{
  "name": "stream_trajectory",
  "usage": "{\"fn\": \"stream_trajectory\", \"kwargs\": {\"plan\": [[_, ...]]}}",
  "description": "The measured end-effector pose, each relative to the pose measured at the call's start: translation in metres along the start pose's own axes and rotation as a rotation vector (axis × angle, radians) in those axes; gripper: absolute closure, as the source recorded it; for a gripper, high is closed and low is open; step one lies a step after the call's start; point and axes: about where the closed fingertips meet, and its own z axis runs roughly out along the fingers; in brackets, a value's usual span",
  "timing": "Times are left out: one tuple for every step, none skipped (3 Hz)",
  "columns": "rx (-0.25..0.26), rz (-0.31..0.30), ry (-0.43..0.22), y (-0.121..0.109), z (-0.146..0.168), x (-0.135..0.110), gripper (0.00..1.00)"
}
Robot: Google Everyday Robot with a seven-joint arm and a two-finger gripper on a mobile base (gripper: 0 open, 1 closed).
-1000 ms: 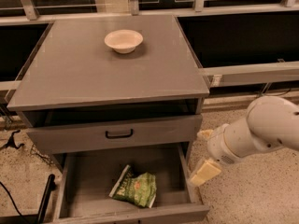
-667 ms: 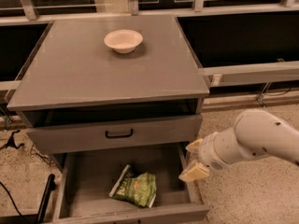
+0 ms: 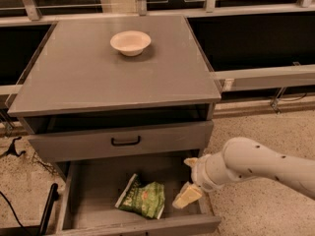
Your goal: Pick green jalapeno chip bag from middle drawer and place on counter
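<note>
Camera view, single entry, listed from the top of the frame down.

1. Tabletop [image 3: 98,82]: grey square slab capping the drawer cabinet, filling the upper centre of the frame.
2. Cream bowl [image 3: 130,42]: upright on the tabletop, toward its far edge, just right of its midline.
3. Open slot under the slab, dark inside; contents not readable.
4. Grey drawer front [image 3: 162,137]: centre of the frame, pushed in, with a black handle [image 3: 125,141] at its middle.
5. Middle drawer [image 3: 91,191]: pulled out at the bottom of the frame, low walls, flat grey floor showing on the left side.
6. Green jalapeno chip bag [image 3: 142,198]: lying flat and crumpled on the drawer floor, bottom centre of the frame, its white end strip toward the upper left. It sits inside the drawer, well apart from the tabletop.
7. My end effector [image 3: 189,179]: lower right of centre, over the right end of the drawer. My two cream fingers [image 3: 187,196] are spread apart with nothing between them. The lower one points down-left, its tip just beside the bag's right edge; I cannot tell whether it touches.
8. My arm [image 3: 261,163]: white, rounded, entering from the right edge of the frame.
9. Speckled floor [image 3: 256,127]: right of the cabinet.
10. Black upright post [image 3: 47,208]: lower left corner, beside the drawer's left wall.
</note>
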Motion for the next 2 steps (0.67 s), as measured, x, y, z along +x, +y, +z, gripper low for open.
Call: {"fn": "stream_trajectory", "kwargs": {"plan": [[-0.003, 0.004, -0.005, -0.0002, 0.0061, 0.001, 0.28], [-0.003, 0.004, -0.005, -0.0002, 0.0062, 0.001, 0.27]]}}
